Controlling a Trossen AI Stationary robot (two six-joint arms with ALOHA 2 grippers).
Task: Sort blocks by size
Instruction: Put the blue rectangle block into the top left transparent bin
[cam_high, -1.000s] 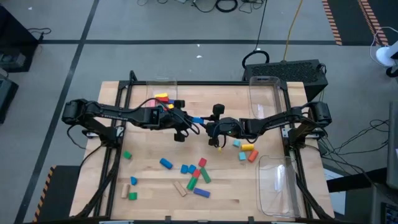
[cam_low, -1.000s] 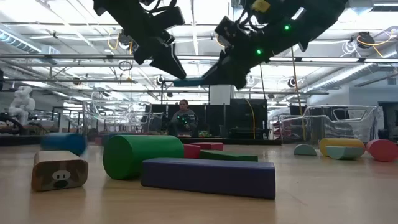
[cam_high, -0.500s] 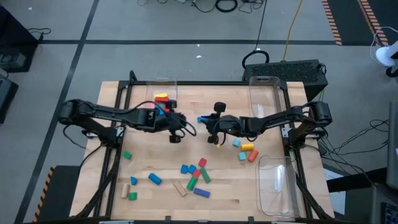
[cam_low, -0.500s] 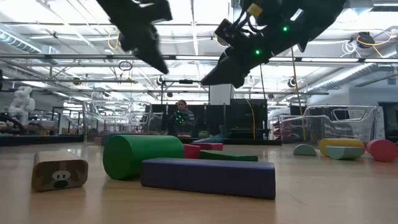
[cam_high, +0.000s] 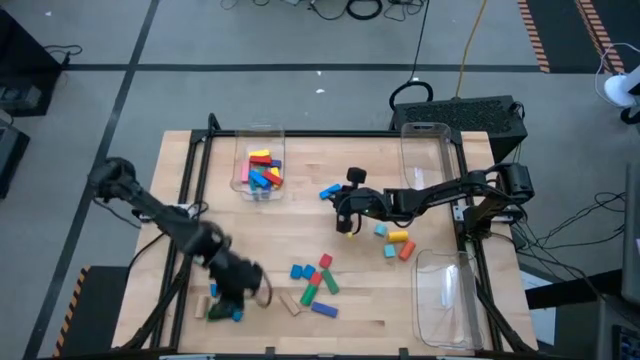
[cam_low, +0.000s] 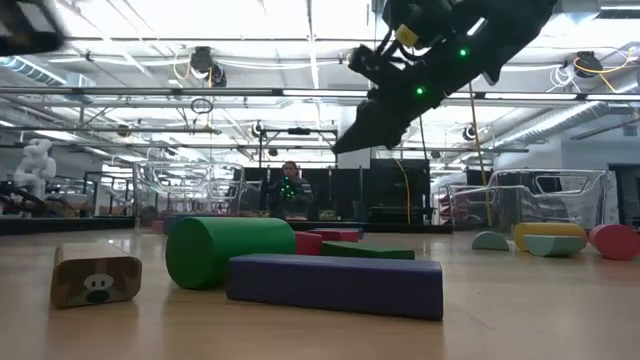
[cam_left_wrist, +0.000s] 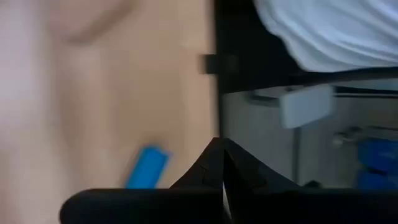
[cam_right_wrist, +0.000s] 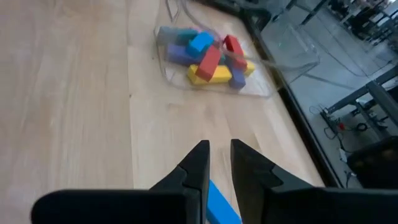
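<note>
Loose blocks (cam_high: 315, 280) lie on the wooden table, among them a green cylinder (cam_low: 230, 250), a purple bar (cam_low: 335, 283) and a plain wood block (cam_low: 95, 275). My right gripper (cam_right_wrist: 219, 149) hangs over the table's middle, part open above a blue bar (cam_high: 329, 190). My left gripper (cam_high: 230, 303) is well above the near left corner, shut (cam_left_wrist: 222, 149) with nothing in it. It is above a blue cylinder (cam_high: 236, 315), a green block (cam_high: 213, 315) and a wood peg (cam_high: 215, 290). My right gripper is not holding the blue bar; the bar shows in the gap behind the fingertips (cam_right_wrist: 221, 202). The fingers slant down from the table's right toward the far left. The bar's far end (cam_high: 325, 188) sticks out past them, on the table.
A clear bin (cam_high: 260, 168) holding several coloured blocks stands at the far left. Another clear bin (cam_high: 425, 150) stands at the far right and a third (cam_high: 445, 300) at the near right. Teal, yellow and red blocks (cam_high: 395, 240) lie under the right arm.
My left gripper has let go of the blue bar, which lies on the table by my right gripper, and has swung fast from the table's middle to the near left corner, turning as it went. The blue cylinder has rolled toward the near left corner.
</note>
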